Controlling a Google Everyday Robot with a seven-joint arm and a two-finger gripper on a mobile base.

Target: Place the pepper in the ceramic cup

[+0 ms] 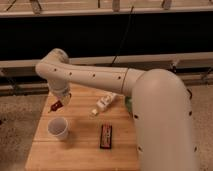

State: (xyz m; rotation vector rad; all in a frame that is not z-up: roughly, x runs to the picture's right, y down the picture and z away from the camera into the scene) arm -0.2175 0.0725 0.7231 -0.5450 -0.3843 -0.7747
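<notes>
1. A wooden table stands on a speckled floor.
2. A big white robot arm comes in from the right side. It reaches across the back edge of the table and then bends down at the back left corner.
3. The gripper is at the end of the arm. It is over the back left corner of the table, close to the left edge.
4. The gripper is pinching the pepper. The pepper is small and red, it sticks out of the gripper, and it is tilted down to the left.
5. The ceramic cup is white and stands upright with its open mouth facing up. It is near the left edge, about halfway between the back and the front.
6. The pepper is not in the cup. It is behind the cup, toward the back edge, and the two do not touch.
7. A small white bottle lies on its side near the middle of the back edge.
8. A dark flat packet with some red on it lies near the middle of the table, to the right of the cup and well apart from it.
9. A bit of something green peeks out at the right edge, mostly hidden behind the arm.
</notes>
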